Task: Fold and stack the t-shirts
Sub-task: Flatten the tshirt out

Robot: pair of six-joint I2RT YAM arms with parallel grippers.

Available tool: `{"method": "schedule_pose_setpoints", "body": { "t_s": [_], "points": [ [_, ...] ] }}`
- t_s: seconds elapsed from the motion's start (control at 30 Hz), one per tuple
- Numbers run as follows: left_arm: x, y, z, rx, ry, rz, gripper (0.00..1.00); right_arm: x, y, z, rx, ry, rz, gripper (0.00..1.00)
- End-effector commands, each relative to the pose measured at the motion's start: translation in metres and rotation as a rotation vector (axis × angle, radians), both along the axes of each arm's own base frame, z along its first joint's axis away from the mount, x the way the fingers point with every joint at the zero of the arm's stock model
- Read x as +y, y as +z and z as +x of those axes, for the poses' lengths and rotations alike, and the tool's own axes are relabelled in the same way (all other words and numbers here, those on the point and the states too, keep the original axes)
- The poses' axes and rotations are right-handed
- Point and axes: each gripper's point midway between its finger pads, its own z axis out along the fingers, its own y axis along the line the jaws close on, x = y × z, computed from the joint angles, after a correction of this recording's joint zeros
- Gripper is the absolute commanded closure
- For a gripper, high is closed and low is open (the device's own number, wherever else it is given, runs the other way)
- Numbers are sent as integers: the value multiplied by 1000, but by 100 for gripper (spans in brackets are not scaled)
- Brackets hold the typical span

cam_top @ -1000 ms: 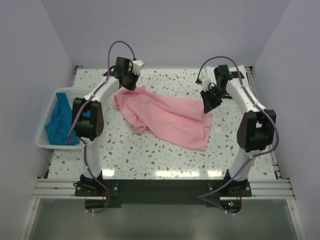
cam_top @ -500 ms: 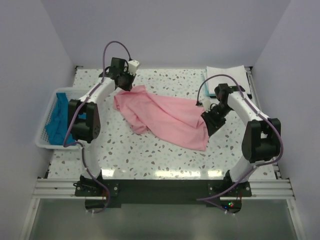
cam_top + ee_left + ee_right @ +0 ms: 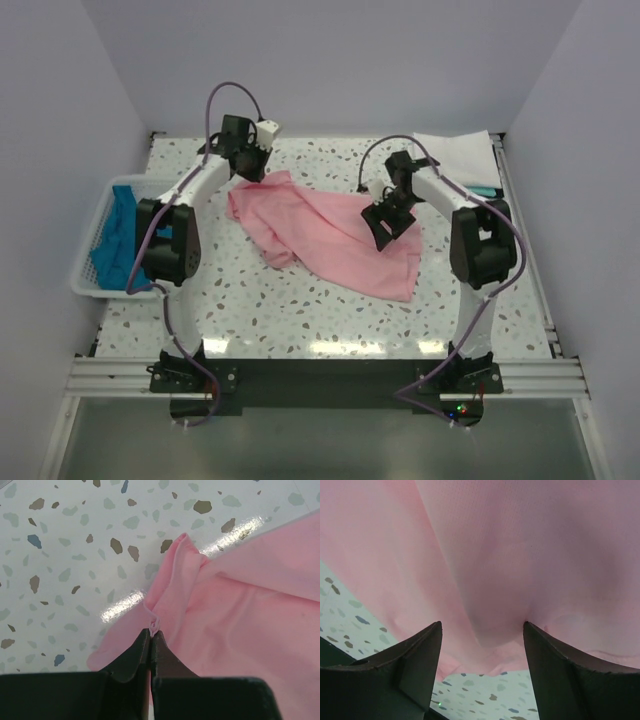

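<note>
Nearest you, the speckled table (image 3: 300,310) is shining under the lights. The pink t-shirt (image 3: 320,235) is lying crumpled across its middle. Your right gripper (image 3: 386,226) is hanging over the shirt's right part with its jaws standing wide, gripping nothing. Off the left edge, a white basket (image 3: 84,262) is holding a teal t-shirt (image 3: 115,240). Farther back, your left gripper (image 3: 151,632) is pinching the pink shirt's far-left edge, jaws closed on a fold. A white t-shirt (image 3: 455,155) is sitting folded in the far right corner, and pale walls (image 3: 350,70) are closing in the space.

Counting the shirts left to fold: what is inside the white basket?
Crumpled teal-blue cloth lies in the basket. Whether it is one shirt or several, and anything beneath it, is covered.
</note>
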Motion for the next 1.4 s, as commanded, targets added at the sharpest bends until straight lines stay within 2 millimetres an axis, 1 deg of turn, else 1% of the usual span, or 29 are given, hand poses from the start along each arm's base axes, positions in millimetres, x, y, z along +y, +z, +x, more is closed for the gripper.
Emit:
{"method": "schedule_pose_setpoints", "body": {
  "t_s": [0.0,0.03,0.1,0.13,0.17,0.23,0.3,0.37,0.47,0.53,0.57,0.6,0.67,0.7,0.73,0.77,0.8,0.83,0.87,0.9,0.93,1.0,1.07,1.1,1.17,1.2,1.27,1.3,1.37],
  "points": [
    [-2,19,12,-50,-3,-19,100,1,-14,12,-24,2,-56,30],
    [-2,23,14,-59,1,-21,100,0,-19,13,-25,8,-74,31],
    [-1,28,17,-70,3,-22,100,-3,-24,13,-29,24,-95,42],
    [1,34,19,-80,8,-26,100,-6,-25,13,-34,24,-114,51],
    [2,39,20,-90,8,-31,100,-9,-19,15,-55,35,-122,75],
    [6,57,24,-122,6,-50,100,-16,-13,15,-84,42,-149,98],
    [6,73,26,-151,-8,-76,100,-26,4,15,-134,59,-177,100],
    [11,104,29,-204,-18,-101,100,-33,24,19,-173,55,-167,100],
    [19,146,27,-277,-53,-134,100,-50,73,23,-260,30,-148,100],
    [30,171,16,-325,-78,-134,100,-61,104,9,-285,60,-127,100],
    [28,177,7,-341,-137,-133,100,-63,110,1,-290,111,-129,100],
    [30,180,-2,-347,-160,-124,100,-66,112,-16,-256,145,-130,100],
    [33,179,-37,-333,-222,-111,100,-71,111,-55,-210,228,-120,100],
    [36,175,-49,-342,-269,-63,100,-70,107,-84,-139,279,-105,100],
    [39,163,-78,-306,-293,-43,100,-75,93,-117,-62,326,-110,100],
    [41,156,-92,-308,-351,-6,100,-78,87,-137,-24,387,-114,100],
    [44,127,-113,-242,-377,2,100,-79,81,-162,41,443,-112,100],
    [45,127,-135,-243,-404,23,100,-86,65,-190,130,477,-118,97],
    [50,117,-145,-237,-434,67,100,-89,64,-203,132,513,-120,87],
    [53,87,-166,-162,-452,78,100,-92,63,-218,180,540,-121,74],
    [56,83,-176,-165,-464,103,100,-92,63,-225,204,541,-108,49],
    [63,57,-191,-120,-470,139,100,-91,67,-225,207,527,-103,35],
    [68,48,-194,-115,-459,166,100,-80,77,-208,157,483,-73,29],
    [70,41,-193,-111,-450,172,100,-76,81,-190,120,450,-62,29],
    [77,31,-188,-84,-425,203,100,-69,83,-172,112,380,-45,30],
    [79,25,-184,-69,-417,210,100,-67,82,-151,88,343,-40,30],
    [82,20,-182,-51,-407,219,100,-66,80,-132,79,266,-39,35],
    [82,18,-180,-49,-406,220,100,-65,77,-109,45,229,-39,37],
    [83,12,-177,-29,-399,218,100,-62,76,-90,27,175,-42,41]
  ]
}}
